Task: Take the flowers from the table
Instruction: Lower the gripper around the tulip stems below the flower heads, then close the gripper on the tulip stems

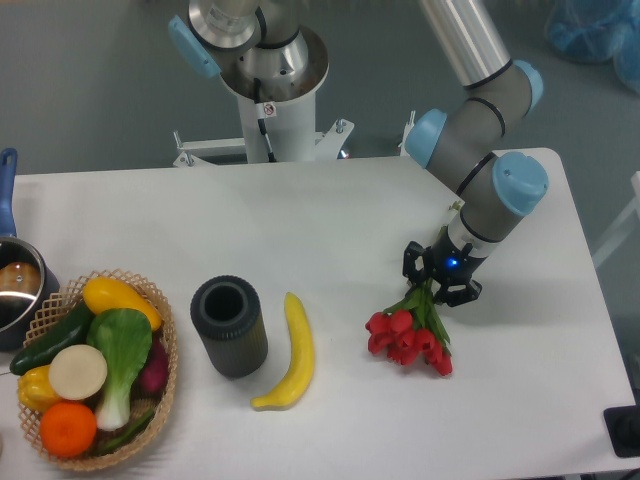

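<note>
Banana, dark cylinder upright, veg basket, pot at left edge

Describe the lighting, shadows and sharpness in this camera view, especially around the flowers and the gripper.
Fixed camera: even, soft overhead light on the white table, no harsh glare. Shadows are faint, only soft ones beside the dark cylinder, the banana and the gripper, and under the flowers. The flowers are fairly sharp, though single petals blend together. The gripper is dark against the stems, its jaws hard to make out; a small blue light glows there.
</note>
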